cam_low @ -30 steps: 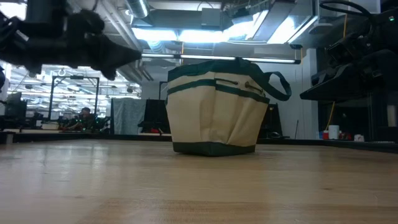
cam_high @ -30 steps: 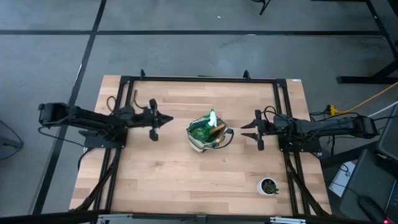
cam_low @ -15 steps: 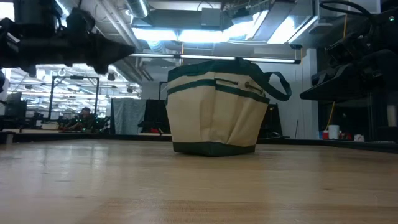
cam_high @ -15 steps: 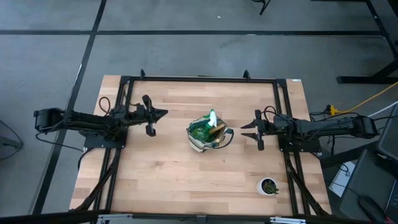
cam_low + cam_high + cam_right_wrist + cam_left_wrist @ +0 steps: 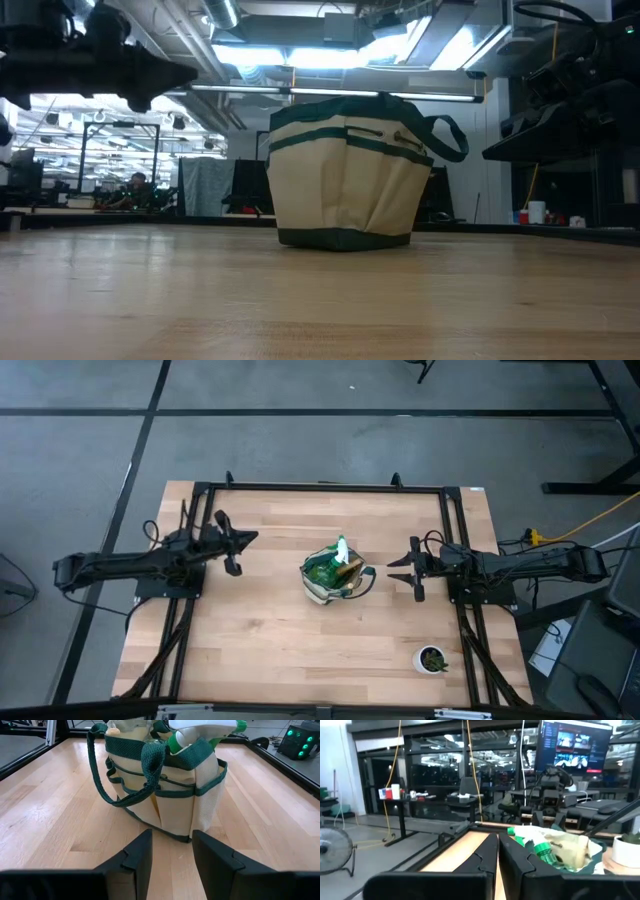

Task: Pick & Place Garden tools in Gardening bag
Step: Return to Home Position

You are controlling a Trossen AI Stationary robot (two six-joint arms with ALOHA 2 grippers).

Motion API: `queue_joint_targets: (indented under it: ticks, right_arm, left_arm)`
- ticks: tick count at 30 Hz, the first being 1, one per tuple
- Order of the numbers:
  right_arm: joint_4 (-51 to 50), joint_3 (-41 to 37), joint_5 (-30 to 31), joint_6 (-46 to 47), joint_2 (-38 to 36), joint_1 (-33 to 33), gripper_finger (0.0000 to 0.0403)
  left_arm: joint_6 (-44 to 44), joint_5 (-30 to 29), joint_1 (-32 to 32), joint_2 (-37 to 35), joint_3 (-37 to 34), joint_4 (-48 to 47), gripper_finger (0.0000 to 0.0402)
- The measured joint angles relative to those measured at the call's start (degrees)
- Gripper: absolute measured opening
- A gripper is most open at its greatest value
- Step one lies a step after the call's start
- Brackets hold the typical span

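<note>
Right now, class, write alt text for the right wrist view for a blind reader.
A cream bag with dark green trim stands on a wooden table, a green-and-white spray bottle poking from its top. The right pincer, open and empty, points at the bag without touching it.

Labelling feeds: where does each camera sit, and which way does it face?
High view: above the table, straight down; left claw and right claw flank the gardening bag.
Low view: table-top height, level toward the bag; left arm and right arm overhead.
Left wrist view: left wrist, toward the bag past shut fingers.
Right wrist view: right wrist, toward the bag past open fingers.
Shared: all show the bag.
</note>
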Motion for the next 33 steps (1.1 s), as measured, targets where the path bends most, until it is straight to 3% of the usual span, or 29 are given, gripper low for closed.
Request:
queue_joint_targets:
  ticks: [16,19,33]
  right_arm:
    - [0.00,-0.01,0.00,-0.01,0.00,0.00,0.0144]
    - [0.00,0.00,0.02,0.00,0.00,0.00,0.0144]
    - [0.00,-0.01,0.02,0.00,0.00,0.00,0.0144]
  left_arm:
    - [0.45,0.10,0.01,-21.93,0.02,-27.30,0.0009]
    - [0.64,-0.02,0.01,-22.73,0.03,-31.02,0.0006]
    - [1.22,0.27,-0.19,-21.86,0.04,-31.16,0.0007]
